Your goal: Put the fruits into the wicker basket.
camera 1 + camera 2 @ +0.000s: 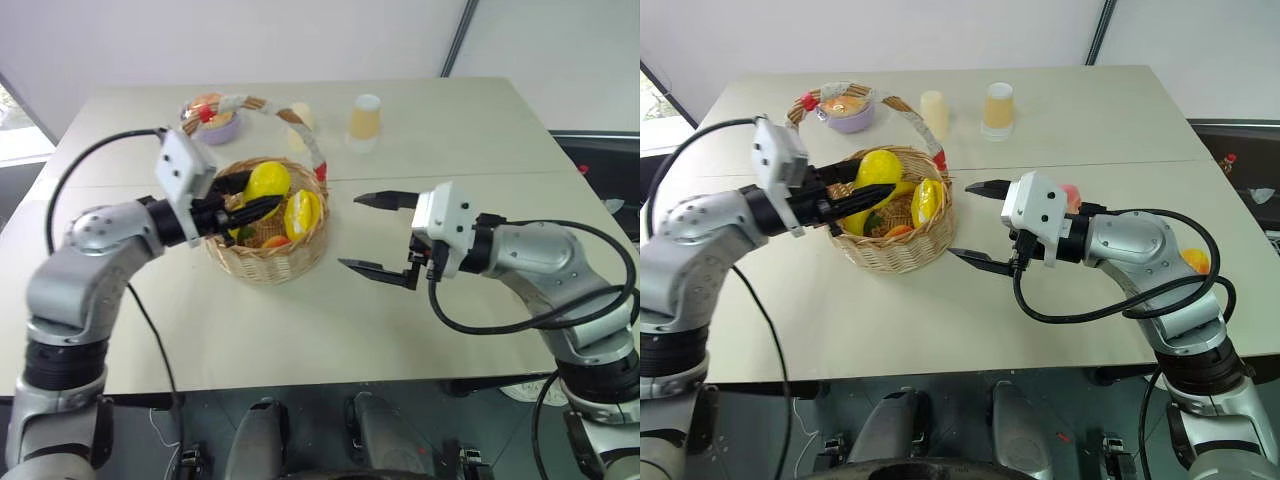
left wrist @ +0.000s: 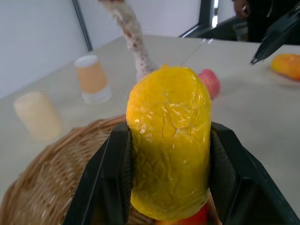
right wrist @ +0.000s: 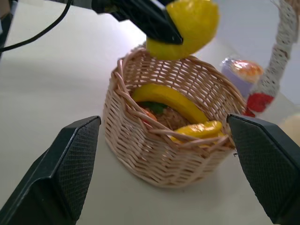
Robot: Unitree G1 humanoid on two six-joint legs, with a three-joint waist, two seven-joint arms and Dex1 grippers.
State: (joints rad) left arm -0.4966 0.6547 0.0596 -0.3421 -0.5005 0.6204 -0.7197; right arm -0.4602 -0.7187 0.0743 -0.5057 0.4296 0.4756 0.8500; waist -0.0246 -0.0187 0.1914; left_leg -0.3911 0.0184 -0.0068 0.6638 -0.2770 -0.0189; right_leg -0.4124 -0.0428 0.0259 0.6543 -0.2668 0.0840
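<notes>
Above wicker basket [image 1: 268,255], left hand [image 1: 248,205] gripping seemingly lemon [image 1: 268,181], right hand [image 1: 368,232] spread

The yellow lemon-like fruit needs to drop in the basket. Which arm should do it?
The left. Its left gripper already clamps the yellow lemon-like fruit above the round tan wicker basket. The right gripper hangs open and empty beside the basket.

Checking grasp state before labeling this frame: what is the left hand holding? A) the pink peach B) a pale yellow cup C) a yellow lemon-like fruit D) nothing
C: the left hand is shut on the yellow lemon-like fruit, its black fingers pressing both sides, held just above the wicker basket; the pink peach lies apart on the table.
</notes>
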